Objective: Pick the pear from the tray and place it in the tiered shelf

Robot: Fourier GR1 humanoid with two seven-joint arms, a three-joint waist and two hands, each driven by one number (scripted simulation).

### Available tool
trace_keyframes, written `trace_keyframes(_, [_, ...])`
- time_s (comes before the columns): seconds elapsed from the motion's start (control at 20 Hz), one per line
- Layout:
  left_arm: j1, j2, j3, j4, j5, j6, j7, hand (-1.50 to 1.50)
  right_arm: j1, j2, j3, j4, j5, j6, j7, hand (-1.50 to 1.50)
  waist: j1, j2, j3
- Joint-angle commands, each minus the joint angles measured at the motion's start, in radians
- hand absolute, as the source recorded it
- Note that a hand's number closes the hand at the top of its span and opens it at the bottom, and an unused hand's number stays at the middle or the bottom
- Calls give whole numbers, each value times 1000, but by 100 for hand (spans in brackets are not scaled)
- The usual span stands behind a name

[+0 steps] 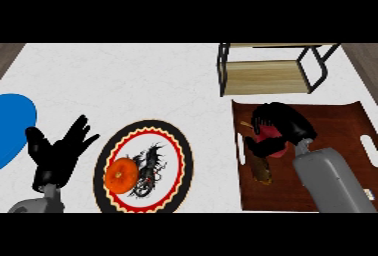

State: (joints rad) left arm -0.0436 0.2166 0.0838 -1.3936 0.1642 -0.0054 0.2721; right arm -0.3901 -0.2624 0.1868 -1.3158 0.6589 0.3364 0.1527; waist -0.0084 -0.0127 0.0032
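We are at the grasp: our right hand (275,131) curls round the reddish pear (271,137) on the tray (336,120). Next comes a lift toward the tiered shelf (267,76) at one to two o'clock. Our left hand (59,147) rests spread at nine o'clock.

I see an orange fruit (120,175) on patterned plate (176,145), blue obj (13,125) at left edge, white counter (133,80).

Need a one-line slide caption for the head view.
Right hand curls around a red pear over the tray.
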Motion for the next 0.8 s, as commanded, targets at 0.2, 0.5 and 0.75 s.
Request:
trace_keyframes(0.2, [28, -33, -12, 44, -19, 24, 5, 0, -42, 197, 50, -458, 8, -11, 358, 150, -21, 0, -6])
trace_keyframes(0.5, [-18, -6, 9, 62, -7, 10, 37, 0, -192, 197, -37, -685, 53, 46, 625, 150, -12, 7, -5])
trace_keyframes(0.75, [-11, -56, -42, 46, -49, 40, 33, 0, -388, 158, -194, -742, -51, 200, 809, 150, -1, 9, -4])
